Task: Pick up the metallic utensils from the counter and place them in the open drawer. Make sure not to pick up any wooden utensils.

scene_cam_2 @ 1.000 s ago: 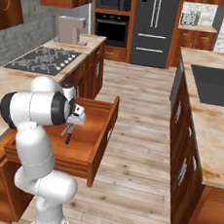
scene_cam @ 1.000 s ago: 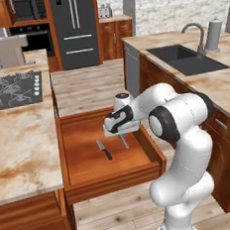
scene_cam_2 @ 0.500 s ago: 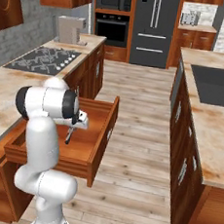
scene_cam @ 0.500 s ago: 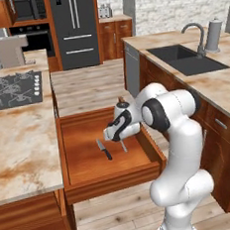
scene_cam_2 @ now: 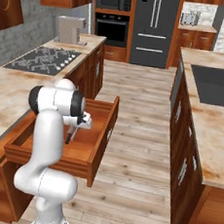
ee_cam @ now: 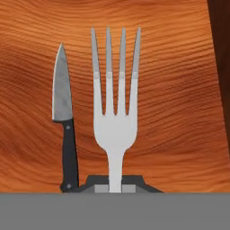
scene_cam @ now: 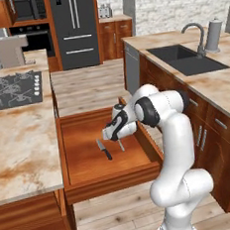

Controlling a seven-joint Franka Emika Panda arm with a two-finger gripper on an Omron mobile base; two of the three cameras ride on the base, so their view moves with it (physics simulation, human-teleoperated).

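Observation:
My gripper (scene_cam: pixel 117 136) hangs low over the open drawer (scene_cam: pixel 87 164) and is shut on the handle of the silver fork (ee_cam: pixel 115 112), whose tines point away from the hand. In the left base view the fork (scene_cam: pixel 121 145) slants down from the hand toward the drawer floor. The black-handled knife (ee_cam: pixel 63 101) lies flat on the drawer bottom just beside the fork, parallel to it. From the side the knife (scene_cam: pixel 104 149) sits mid-drawer, left of the hand. The counter (scene_cam: pixel 20 141) runs along the drawer's left. The wooden utensils are out of view.
A gas cooktop (scene_cam: pixel 12 89) sits further back on the counter. Across the wood-floor aisle is a second counter with a sink (scene_cam: pixel 189 59) and tap. The drawer's front panel (scene_cam_2: pixel 105 137) juts into the aisle. A dark fridge (scene_cam_2: pixel 155 20) stands at the far end.
The arm's elbow has swung round and the upper links now stand more upright. The hand has stayed over the drawer with the fork in its grip. The knife has not moved.

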